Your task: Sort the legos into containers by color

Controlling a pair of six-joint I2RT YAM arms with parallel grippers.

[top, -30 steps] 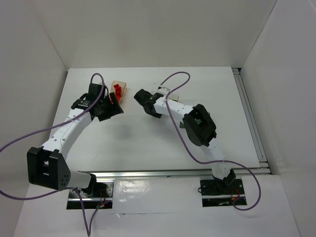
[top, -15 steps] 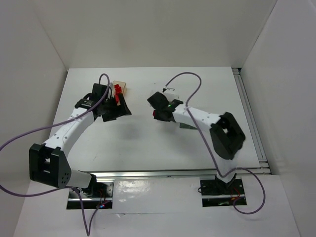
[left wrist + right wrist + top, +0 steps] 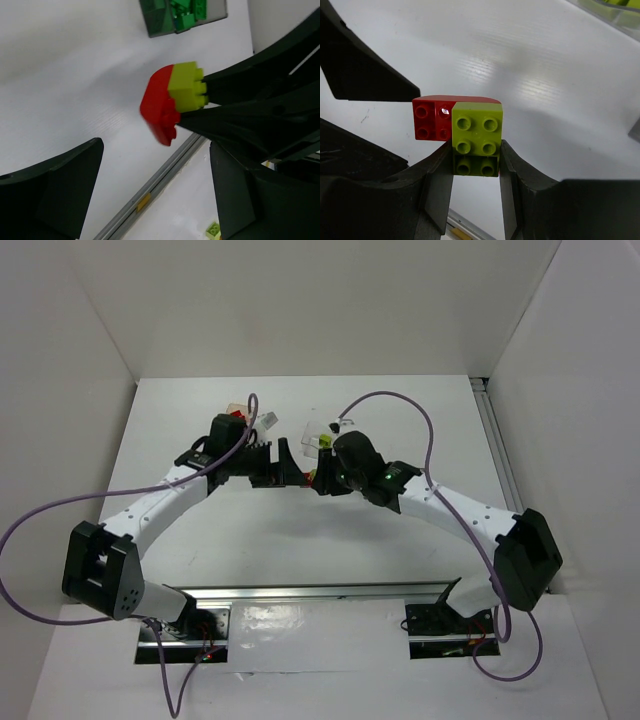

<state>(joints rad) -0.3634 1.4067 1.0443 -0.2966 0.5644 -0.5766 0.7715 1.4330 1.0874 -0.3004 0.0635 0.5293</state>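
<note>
My right gripper (image 3: 476,165) is shut on a yellow-green lego (image 3: 476,145), which has a red lego (image 3: 434,120) stuck to its side. In the left wrist view the joined red lego (image 3: 159,110) and yellow-green lego (image 3: 187,92) hang above the table, just ahead of my open left gripper (image 3: 150,200). Seen from above, the left gripper (image 3: 283,465) and the right gripper (image 3: 318,478) meet tip to tip at mid-table. The clear container (image 3: 310,432) holds a yellow-green lego (image 3: 325,443). The dark container (image 3: 182,15) holds green legos. The orange container (image 3: 238,412) is mostly hidden behind my left arm.
A metal rail (image 3: 150,195) runs along the table's right side, and a loose yellow-green lego (image 3: 214,230) shows near the front rail. White walls enclose the table on three sides. A purple cable loops above each arm.
My left gripper has left the orange container, moved right and opened wider. My right arm has lifted the joined legos, and the two grippers meet at mid-table.
</note>
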